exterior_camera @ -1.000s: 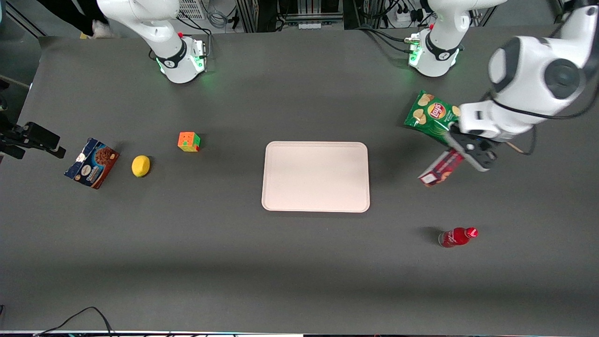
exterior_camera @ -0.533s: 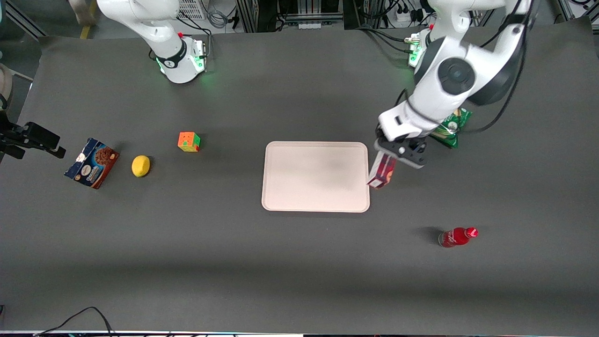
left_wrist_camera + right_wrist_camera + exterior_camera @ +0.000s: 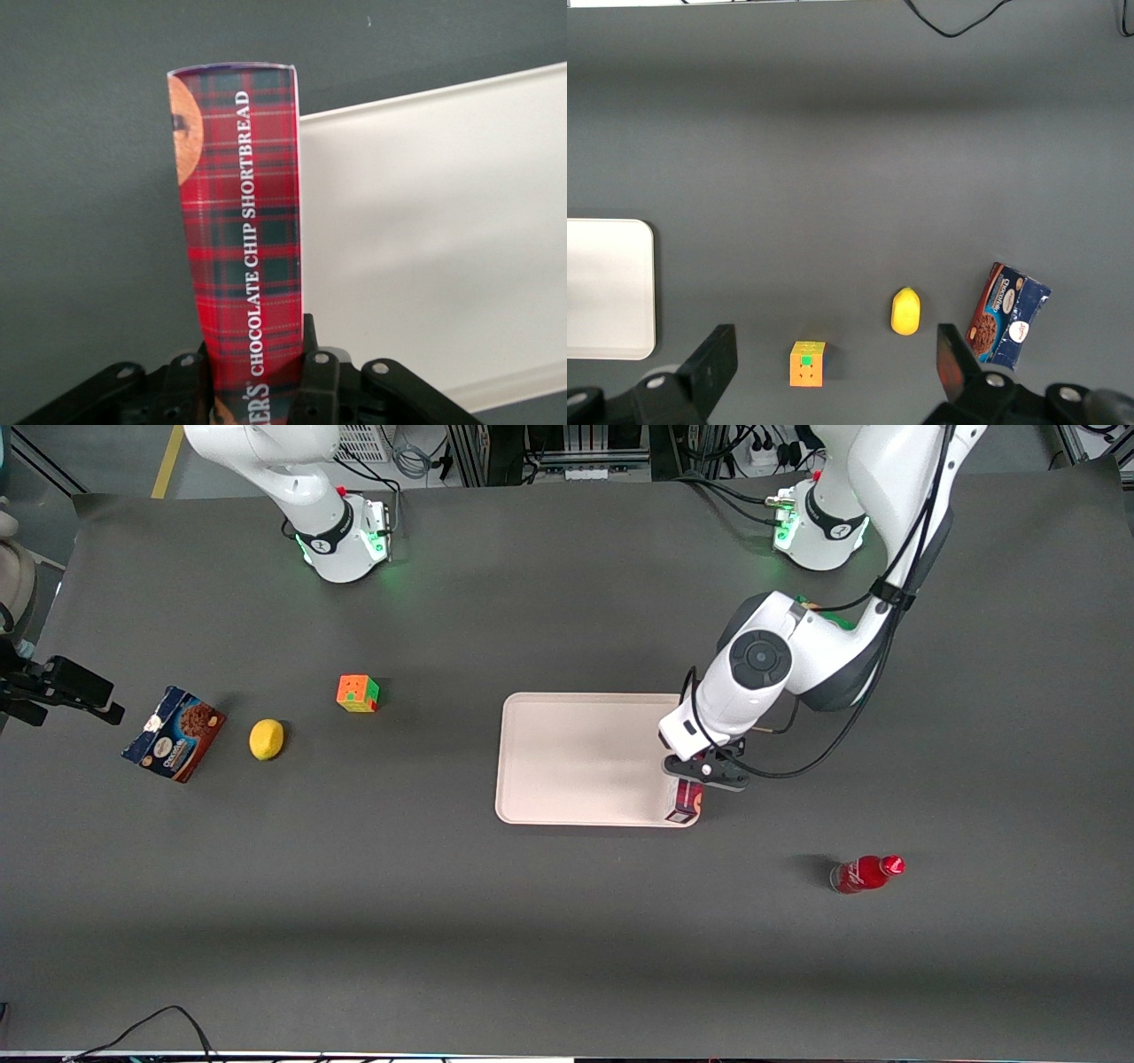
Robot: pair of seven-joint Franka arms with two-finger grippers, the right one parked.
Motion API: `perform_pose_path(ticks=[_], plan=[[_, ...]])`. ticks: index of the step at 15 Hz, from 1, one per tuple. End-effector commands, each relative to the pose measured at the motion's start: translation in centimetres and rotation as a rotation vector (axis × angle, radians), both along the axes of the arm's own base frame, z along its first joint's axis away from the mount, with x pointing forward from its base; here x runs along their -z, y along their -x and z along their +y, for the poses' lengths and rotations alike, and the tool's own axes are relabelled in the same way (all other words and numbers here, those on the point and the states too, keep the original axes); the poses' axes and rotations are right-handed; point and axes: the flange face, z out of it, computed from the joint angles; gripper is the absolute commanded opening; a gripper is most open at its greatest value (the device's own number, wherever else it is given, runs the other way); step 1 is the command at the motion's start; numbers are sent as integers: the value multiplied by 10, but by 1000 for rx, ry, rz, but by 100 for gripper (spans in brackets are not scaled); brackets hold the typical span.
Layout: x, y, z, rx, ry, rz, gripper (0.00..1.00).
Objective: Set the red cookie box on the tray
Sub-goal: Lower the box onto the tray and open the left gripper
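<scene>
- The gripper [image 3: 700,778] is closed on the red cookie box [image 3: 684,801] and holds it around its middle, above the tray's [image 3: 576,757] corner nearest the front camera at the working arm's end
- The box hangs level, over the tray's rim
- A red bottle [image 3: 865,873] stands well apart, nearer the camera

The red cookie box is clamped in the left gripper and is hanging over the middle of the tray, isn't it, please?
Not quite: the gripper does clamp the red cookie box, but the front view shows it over the tray's edge, at the corner nearest the red bottle.
</scene>
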Motion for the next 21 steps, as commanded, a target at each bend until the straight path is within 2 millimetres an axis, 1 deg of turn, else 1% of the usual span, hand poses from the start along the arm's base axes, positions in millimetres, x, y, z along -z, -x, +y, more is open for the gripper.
perform_pose_path(ticks=[1,3,6,7,14,15,18,20,21], plan=[[6,-1,-19,-93,-6,18,19],[9,1,-21,-130,-8,26,19],[13,2,-23,-137,-12,33,19],[20,2,-22,-137,-17,41,19],[40,3,-25,-168,2,44,20],[42,4,-25,-169,0,48,22],[42,3,-23,-162,-8,42,23],[43,3,-23,-159,-11,40,29],[42,3,-23,-161,-10,39,33]])
